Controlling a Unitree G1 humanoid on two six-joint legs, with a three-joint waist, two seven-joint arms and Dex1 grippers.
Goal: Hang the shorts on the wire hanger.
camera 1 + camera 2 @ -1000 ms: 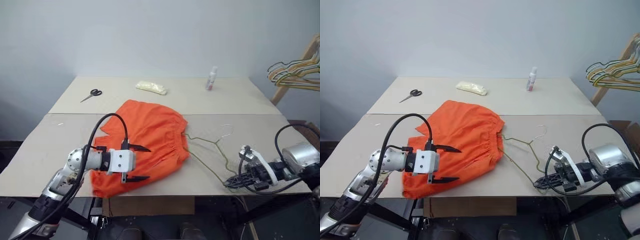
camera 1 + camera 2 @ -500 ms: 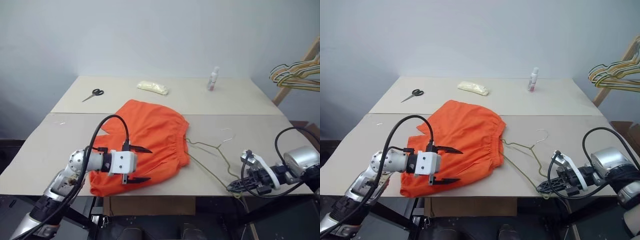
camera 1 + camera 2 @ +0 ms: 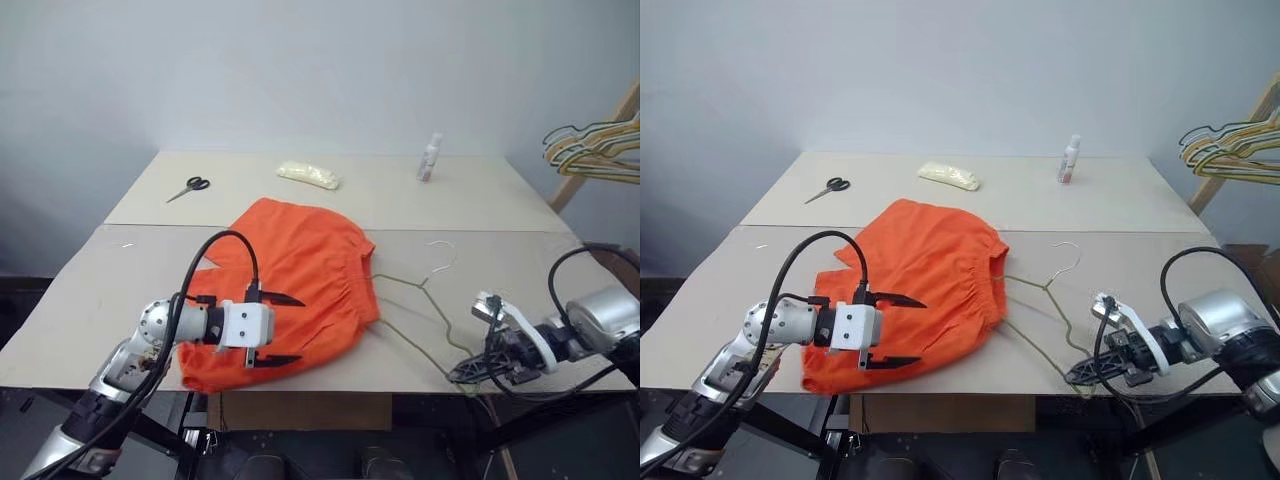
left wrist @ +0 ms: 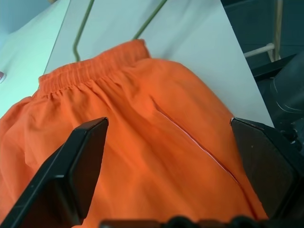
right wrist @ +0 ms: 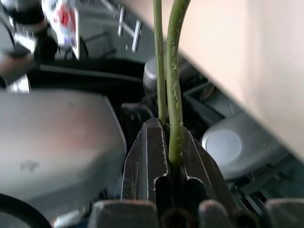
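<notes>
Presently the left gripper point(image 3: 272, 328) hovers with its fingers spread wide over the near part of the shorts point(image 3: 295, 285), which lie flat on the tabletop point(image 3: 120, 290). Into their waistband reaches the wire hanger point(image 3: 420, 305), its near corner pinched between the pressed-together fingers of the right gripper point(image 3: 462, 374) at the tabletop's front edge. Scissors point(image 3: 187, 188), a pale packet point(image 3: 307, 175) and a small bottle point(image 3: 430, 157) sit far back; bunched hangers point(image 3: 592, 150) hang off to the right

Shorts point(image 3: 290, 290) and hanger point(image 3: 415, 310) on the table point(image 3: 120, 290)
Hanger reaches into shorts from the right; scissors point(image 3: 187, 187) far left, bottle point(image 3: 430, 157) far right.
</notes>
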